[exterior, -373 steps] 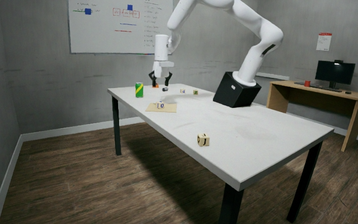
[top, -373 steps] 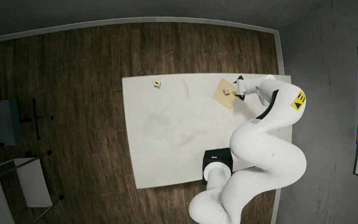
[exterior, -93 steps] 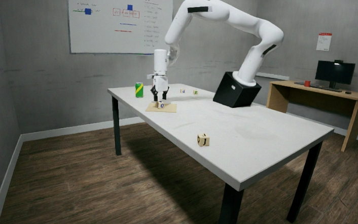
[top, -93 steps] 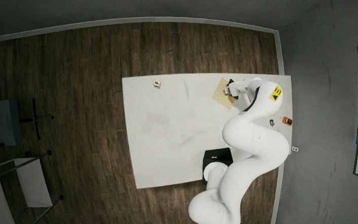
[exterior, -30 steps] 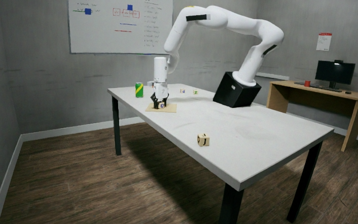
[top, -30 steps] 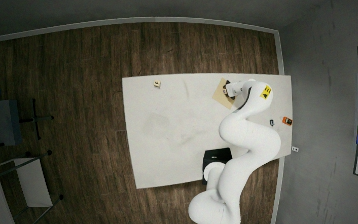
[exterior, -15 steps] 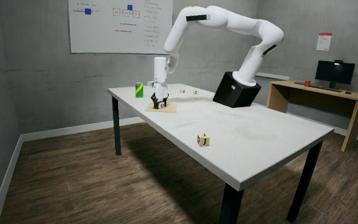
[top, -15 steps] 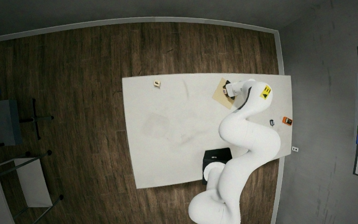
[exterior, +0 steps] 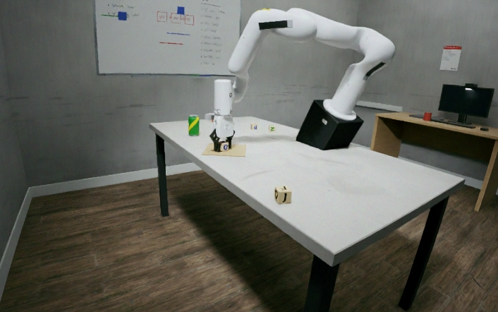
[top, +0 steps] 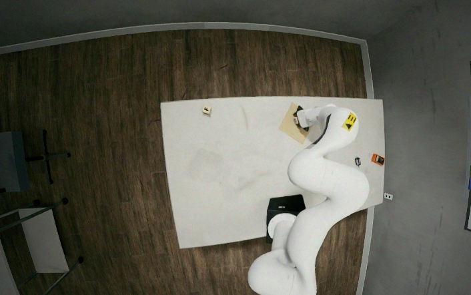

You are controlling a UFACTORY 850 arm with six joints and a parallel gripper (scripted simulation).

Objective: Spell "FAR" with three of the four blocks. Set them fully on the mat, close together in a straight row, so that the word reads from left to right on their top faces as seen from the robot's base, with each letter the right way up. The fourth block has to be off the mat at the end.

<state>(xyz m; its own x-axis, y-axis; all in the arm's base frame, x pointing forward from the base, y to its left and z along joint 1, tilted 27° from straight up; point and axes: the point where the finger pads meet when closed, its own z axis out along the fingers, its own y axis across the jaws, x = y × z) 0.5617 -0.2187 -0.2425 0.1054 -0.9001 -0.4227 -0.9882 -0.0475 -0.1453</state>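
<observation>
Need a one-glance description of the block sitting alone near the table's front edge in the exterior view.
Start at the white table, then go to the end farthest from the tan mat and the hand. The lone wooden block there stands apart from everything; the other blocks cluster near the mat.

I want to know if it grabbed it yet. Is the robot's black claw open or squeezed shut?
Open. The black gripper stands on the tan square mat with its fingers spread either side of the small wooden letter block, not pinching it.

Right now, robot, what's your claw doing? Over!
Gripper open, fingers straddling a block on the mat, nothing gripped. Block with F on top far off, alone. Path unobstructed.
</observation>
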